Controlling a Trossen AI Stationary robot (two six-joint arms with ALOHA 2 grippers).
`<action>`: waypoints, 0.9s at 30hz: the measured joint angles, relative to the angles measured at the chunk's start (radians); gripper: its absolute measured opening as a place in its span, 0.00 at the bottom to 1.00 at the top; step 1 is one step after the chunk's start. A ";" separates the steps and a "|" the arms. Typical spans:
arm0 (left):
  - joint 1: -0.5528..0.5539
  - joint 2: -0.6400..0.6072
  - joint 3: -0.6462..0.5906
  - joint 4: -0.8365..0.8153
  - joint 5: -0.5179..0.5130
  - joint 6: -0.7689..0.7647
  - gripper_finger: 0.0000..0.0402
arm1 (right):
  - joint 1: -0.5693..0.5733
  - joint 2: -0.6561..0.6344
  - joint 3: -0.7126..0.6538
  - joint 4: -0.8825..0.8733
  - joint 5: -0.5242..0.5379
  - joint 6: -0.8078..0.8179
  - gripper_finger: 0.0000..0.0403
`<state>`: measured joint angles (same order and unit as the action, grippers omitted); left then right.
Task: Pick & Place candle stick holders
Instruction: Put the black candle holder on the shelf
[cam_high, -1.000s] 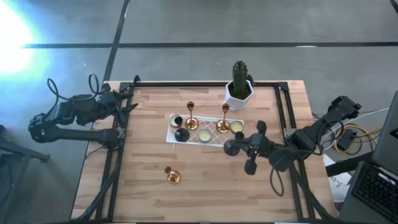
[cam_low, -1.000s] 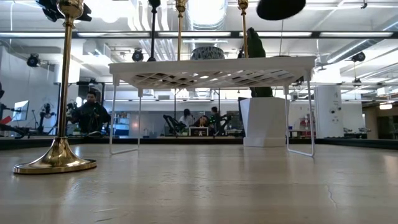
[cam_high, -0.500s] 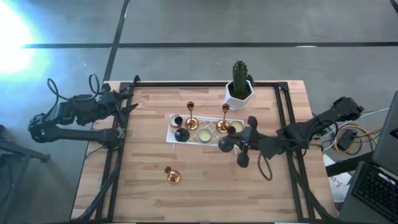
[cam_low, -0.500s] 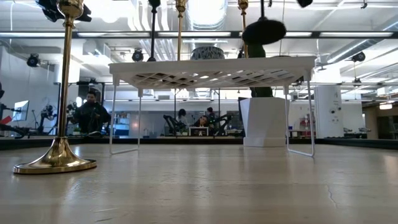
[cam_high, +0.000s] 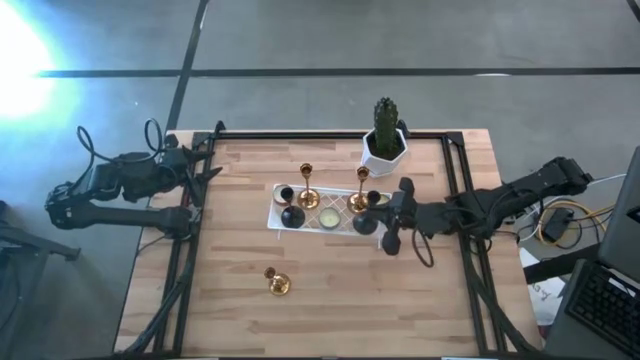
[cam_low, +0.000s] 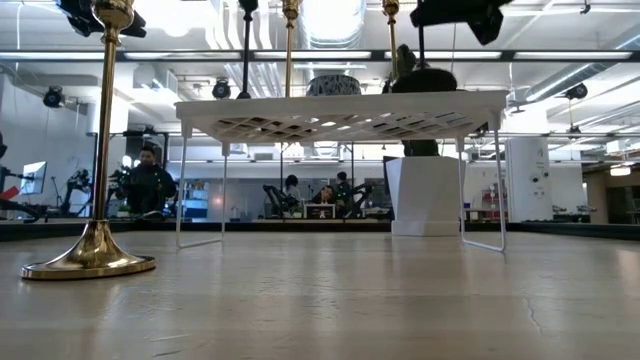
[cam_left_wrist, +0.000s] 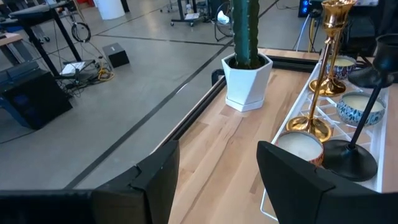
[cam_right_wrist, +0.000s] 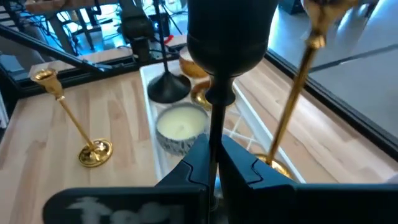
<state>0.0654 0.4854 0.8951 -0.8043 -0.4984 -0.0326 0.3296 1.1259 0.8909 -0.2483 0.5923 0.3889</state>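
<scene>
1. The right gripper (cam_high: 378, 222) has carried a black candle stick holder (cam_right_wrist: 225, 37) in from the table's right side onto the white wire rack (cam_high: 340, 226); placement looks nearly complete.
2. Its fingers (cam_right_wrist: 199, 163) pinch the thin stem.
3. The left gripper (cam_high: 196, 170) waits at the left edge, fingers spread, empty.
4. Only the low view shows the holder's base (cam_low: 424, 80) meeting the rack top.
5. One gold holder (cam_high: 276, 282) remains on the table.

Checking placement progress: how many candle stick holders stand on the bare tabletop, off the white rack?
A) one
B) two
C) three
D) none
A: only one gold candle stick holder stands on the wooden table; the others are on the white rack.
</scene>
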 joint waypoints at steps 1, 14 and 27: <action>0.000 0.000 0.000 0.000 0.000 0.000 0.55 | -0.004 -0.009 -0.013 0.011 -0.009 0.000 0.02; 0.000 0.000 0.000 0.001 0.000 -0.002 0.55 | -0.054 -0.070 -0.121 0.124 -0.065 -0.013 0.02; 0.000 0.000 0.000 0.002 0.000 -0.005 0.55 | -0.064 -0.045 -0.121 0.106 -0.109 0.000 0.02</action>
<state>0.0654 0.4854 0.8951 -0.8024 -0.4984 -0.0376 0.2657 1.0807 0.7704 -0.1423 0.4830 0.3893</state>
